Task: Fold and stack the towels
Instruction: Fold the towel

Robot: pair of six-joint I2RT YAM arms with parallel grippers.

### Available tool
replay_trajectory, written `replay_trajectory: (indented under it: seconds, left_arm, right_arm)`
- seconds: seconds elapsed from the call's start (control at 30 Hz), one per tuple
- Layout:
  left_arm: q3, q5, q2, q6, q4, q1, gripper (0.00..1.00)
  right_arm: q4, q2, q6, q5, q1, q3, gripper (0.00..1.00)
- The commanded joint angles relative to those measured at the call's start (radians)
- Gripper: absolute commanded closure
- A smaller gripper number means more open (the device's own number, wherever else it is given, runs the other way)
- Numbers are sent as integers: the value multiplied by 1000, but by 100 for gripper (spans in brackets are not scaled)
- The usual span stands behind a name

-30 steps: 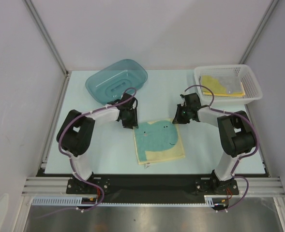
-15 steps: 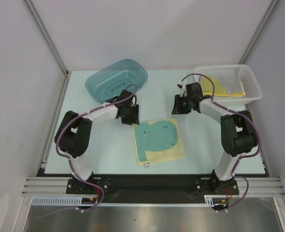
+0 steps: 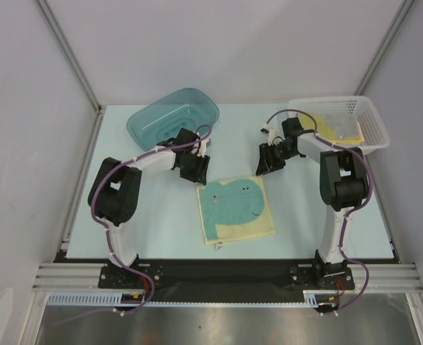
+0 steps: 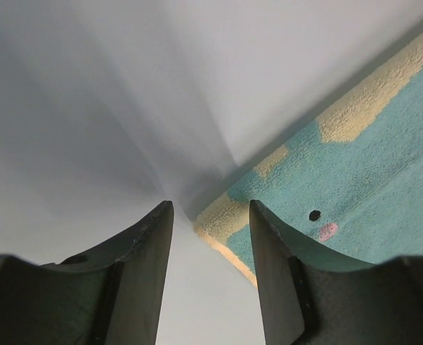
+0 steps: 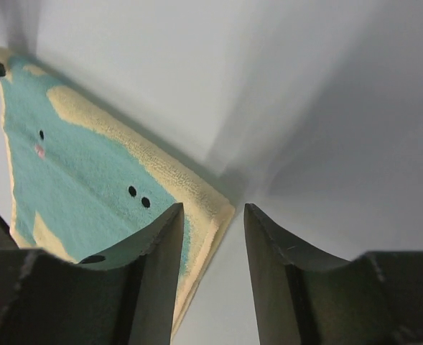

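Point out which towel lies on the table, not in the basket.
The cream-and-teal towel with the face, flat on the table; the yellow towel sits in the white mesh basket.

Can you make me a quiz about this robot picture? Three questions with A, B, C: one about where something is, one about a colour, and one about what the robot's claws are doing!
1. Where are the yellow towels?
A. hanging on the wall
B. in the white basket
C. on the floor

2. What colour is the animal picture on the cream towel between the arms?
A. teal
B. red
C. purple

3. What are the left gripper and the right gripper doing?
A. both squeezing the towel
B. both shut tight
C. both open, holding nothing

Answers:
1 B: yellow cloth shows inside the mesh basket.
2 A: a teal shape fills the towel's cream face.
3 C: each wrist view shows the fingers apart with only bare table between them.
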Motion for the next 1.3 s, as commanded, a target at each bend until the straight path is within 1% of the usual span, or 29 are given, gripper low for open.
replay_trajectory:
  seconds: [0.0, 0.13, 0.2, 0.3, 0.33, 0.37, 0.5, 0.53, 0.6, 0.73, 0.93, 1.03, 1.07, 1.13, 1.17, 1.23, 1.27]
  left_arm:
    - [56, 57, 20, 101, -36, 15, 48]
    - [65, 55, 51, 115, -65, 19, 49]
    - [74, 43, 66, 116, -85, 20, 49]
    - [106, 26, 82, 164, -133, 25, 50]
    - [114, 23, 85, 168, -147, 26, 51]
    - [117, 26, 85, 176, -148, 32, 53]
    - [129, 50, 100, 202, -167, 45, 54]
    - [125, 50, 101, 207, -167, 45, 54]
    - [119, 58, 98, 219, -161, 45, 54]
    - [123, 92, 114, 219, -158, 45, 55]
    - [141, 158, 135, 217, -164, 45, 59]
    - [161, 161, 158, 219, -185, 45, 69]
    - [166, 156, 161, 222, -191, 45, 80]
    - [181, 147, 166, 227, -205, 45, 92]
    - [186, 120, 164, 224, -204, 45, 100]
    - [216, 89, 157, 219, -193, 45, 100]
    - [232, 40, 155, 208, -184, 45, 100]
  right_arm:
    - [-93, 28, -143, -120, -6, 73, 54]
    - [-159, 82, -192, -172, -10, 97, 53]
    - [-149, 104, -183, -154, -11, 97, 57]
    - [-138, 121, -177, -150, -17, 96, 62]
    - [-133, 119, -173, -146, -20, 96, 66]
    - [-130, 118, -171, -140, -20, 94, 69]
    - [-110, 104, -159, -127, -33, 94, 76]
    - [-112, 101, -156, -127, -34, 96, 81]
    - [-112, 98, -154, -130, -37, 96, 85]
    - [-89, 93, -142, -137, -37, 90, 98]
    - [-86, 87, -128, -144, -37, 87, 99]
    - [-76, 76, -119, -152, -37, 76, 99]
    - [-72, 70, -113, -149, -37, 73, 99]
    - [-69, 68, -96, -146, -36, 70, 100]
    - [-67, 64, -91, -147, -37, 70, 100]
    - [-43, 55, -61, -149, -31, 64, 100]
    - [-26, 49, -47, -147, -31, 59, 100]
